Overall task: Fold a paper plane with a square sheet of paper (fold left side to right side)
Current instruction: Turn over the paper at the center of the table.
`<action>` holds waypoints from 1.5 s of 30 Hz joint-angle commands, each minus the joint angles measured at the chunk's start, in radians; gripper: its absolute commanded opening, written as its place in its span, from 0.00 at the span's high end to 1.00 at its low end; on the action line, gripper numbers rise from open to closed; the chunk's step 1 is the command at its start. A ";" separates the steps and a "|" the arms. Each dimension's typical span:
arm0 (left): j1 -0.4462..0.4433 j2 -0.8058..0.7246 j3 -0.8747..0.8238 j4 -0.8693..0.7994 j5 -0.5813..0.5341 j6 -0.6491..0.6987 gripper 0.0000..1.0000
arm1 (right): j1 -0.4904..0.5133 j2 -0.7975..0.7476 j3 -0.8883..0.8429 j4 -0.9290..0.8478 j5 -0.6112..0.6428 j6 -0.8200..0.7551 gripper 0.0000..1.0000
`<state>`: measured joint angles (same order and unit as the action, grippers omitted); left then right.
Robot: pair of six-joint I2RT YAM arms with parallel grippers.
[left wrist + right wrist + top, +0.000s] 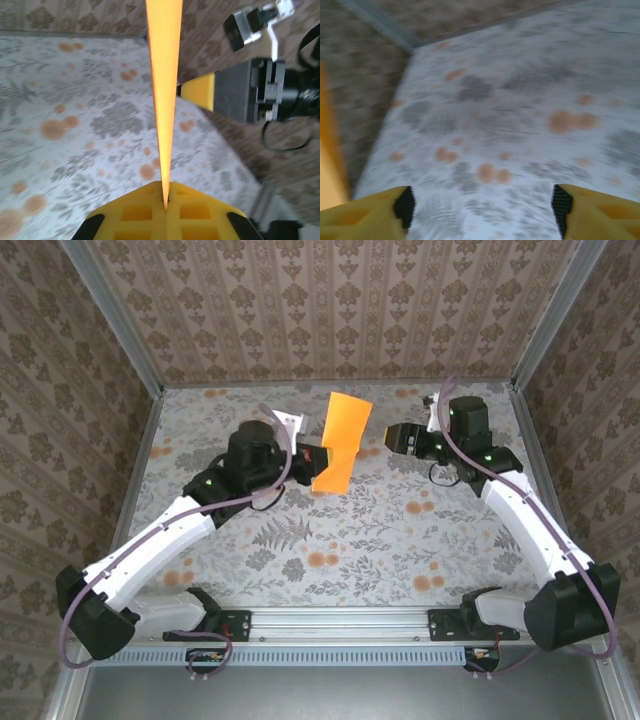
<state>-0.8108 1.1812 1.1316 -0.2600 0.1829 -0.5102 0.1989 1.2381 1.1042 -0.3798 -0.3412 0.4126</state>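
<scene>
Robot test cell, lab-like. Floral-cloth table (370,550) boxed by wallpapered panels (330,300) behind and beside it; aluminium frame posts (112,315) at table's far corners; mounting rail (340,622) along table's near edge.

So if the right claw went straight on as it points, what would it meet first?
Probably the orange sheet held upright by the left claw, though the right wrist view puts the sheet at the edge, so it may miss.

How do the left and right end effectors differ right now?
The left end effector is shut on the orange paper; the right end effector is open and empty. The left holds the sheet raised off the table; the right sits beside it, apart. Both have yellow fingers.
</scene>
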 commanded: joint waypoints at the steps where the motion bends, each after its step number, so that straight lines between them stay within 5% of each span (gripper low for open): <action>1: -0.101 0.092 0.084 -0.437 -0.465 0.098 1.00 | -0.002 -0.026 -0.010 -0.264 0.477 -0.040 0.12; 3: -0.166 0.188 0.160 -0.577 -0.622 0.040 1.00 | -0.001 -0.046 -0.030 -0.288 0.583 -0.025 0.01; 7: -0.255 0.394 0.307 -0.857 -0.849 -0.164 1.00 | -0.002 -0.093 -0.072 -0.291 0.700 -0.010 0.00; 13: -0.289 0.664 0.468 -1.056 -0.922 -0.384 1.00 | -0.001 -0.121 -0.100 -0.305 0.789 0.021 0.00; 18: -0.263 0.820 0.542 -1.015 -0.778 -0.450 1.00 | -0.002 -0.124 -0.098 -0.326 0.847 0.035 0.00; 26: -0.237 0.958 0.608 -0.888 -0.581 -0.373 0.98 | -0.002 -0.124 -0.102 -0.324 0.848 0.031 0.00; 35: -0.189 0.925 0.585 -0.682 -0.345 -0.231 0.59 | -0.002 -0.093 -0.080 -0.334 0.796 0.014 0.00; 39: -0.165 0.826 0.524 -0.555 -0.239 -0.162 0.44 | -0.001 -0.082 -0.069 -0.317 0.662 -0.025 0.00; 45: -0.077 0.570 0.249 -0.306 -0.108 -0.145 0.31 | 0.001 -0.052 -0.105 -0.214 0.248 -0.059 0.10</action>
<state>-0.9413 1.8832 1.4822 -0.7177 -0.0322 -0.6949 0.1989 1.1664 1.0122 -0.6666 0.1761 0.3832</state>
